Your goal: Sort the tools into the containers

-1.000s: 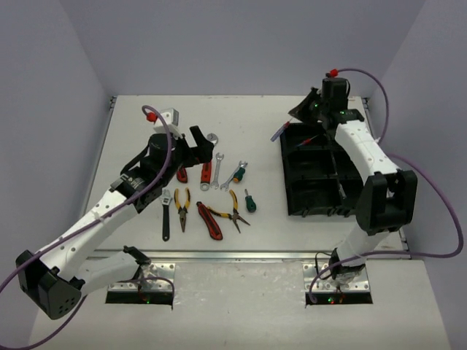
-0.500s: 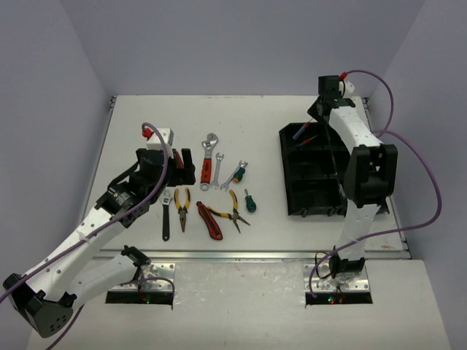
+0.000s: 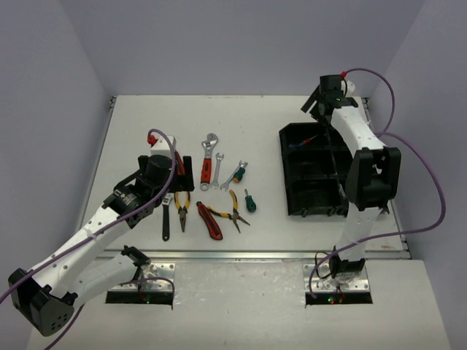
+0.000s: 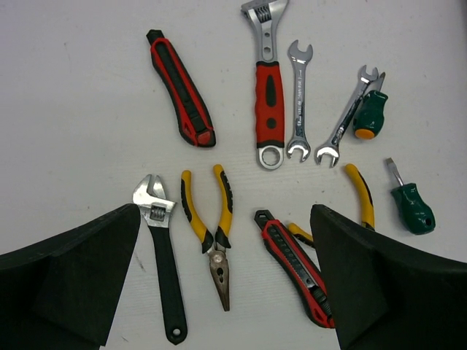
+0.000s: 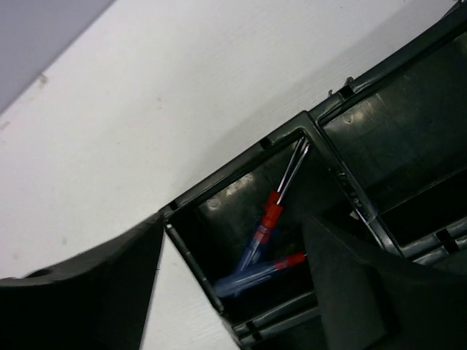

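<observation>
Pliers, yellow-handled, needle-nosed (image 4: 214,244): flat on white tabletop (image 4: 73,109), lower centre of left wrist view, between the released, empty left hand (image 4: 225,211); long axis up-down, nose downward. Left arm nearer. Right hand (image 5: 233,219) released above black organiser tray (image 3: 284,175).

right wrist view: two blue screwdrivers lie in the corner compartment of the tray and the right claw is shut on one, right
No. The two blue screwdrivers lie in the corner compartment of the tray, but the right claw is open, holding neither; the right wrist view shows it.
</observation>
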`<action>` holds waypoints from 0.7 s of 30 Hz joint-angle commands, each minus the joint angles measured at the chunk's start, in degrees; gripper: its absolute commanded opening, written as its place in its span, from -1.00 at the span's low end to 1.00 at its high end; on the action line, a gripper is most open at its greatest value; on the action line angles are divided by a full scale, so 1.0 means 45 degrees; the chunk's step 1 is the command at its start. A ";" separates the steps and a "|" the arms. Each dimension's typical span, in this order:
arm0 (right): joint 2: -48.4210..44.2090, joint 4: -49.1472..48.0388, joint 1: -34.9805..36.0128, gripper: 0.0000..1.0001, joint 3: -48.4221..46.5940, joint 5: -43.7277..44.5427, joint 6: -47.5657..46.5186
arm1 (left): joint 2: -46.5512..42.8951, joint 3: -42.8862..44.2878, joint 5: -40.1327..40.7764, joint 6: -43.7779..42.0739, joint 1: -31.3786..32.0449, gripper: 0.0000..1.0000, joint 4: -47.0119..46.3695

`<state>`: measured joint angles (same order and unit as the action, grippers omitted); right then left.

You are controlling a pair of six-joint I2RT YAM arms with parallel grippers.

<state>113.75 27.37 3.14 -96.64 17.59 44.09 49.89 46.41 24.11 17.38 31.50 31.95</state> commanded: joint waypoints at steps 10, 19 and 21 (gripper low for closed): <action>-0.3643 0.1790 0.2594 0.98 -0.0637 -0.0131 -0.3597 | 0.0818 0.0423 0.1023 0.1962 -0.2522 1.00 -0.0084; -0.5114 -0.0779 0.4852 0.98 0.4290 -0.1350 -0.0597 | 0.2195 0.1406 0.2298 0.2749 -0.2644 1.00 0.1122; -0.4321 -0.0659 0.5572 0.98 0.4092 -0.1278 0.0165 | 0.1653 0.1083 0.2160 0.2427 -0.2645 1.00 0.0746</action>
<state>90.19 28.53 21.98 -79.13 12.42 36.62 60.96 49.71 30.74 27.55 20.18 36.12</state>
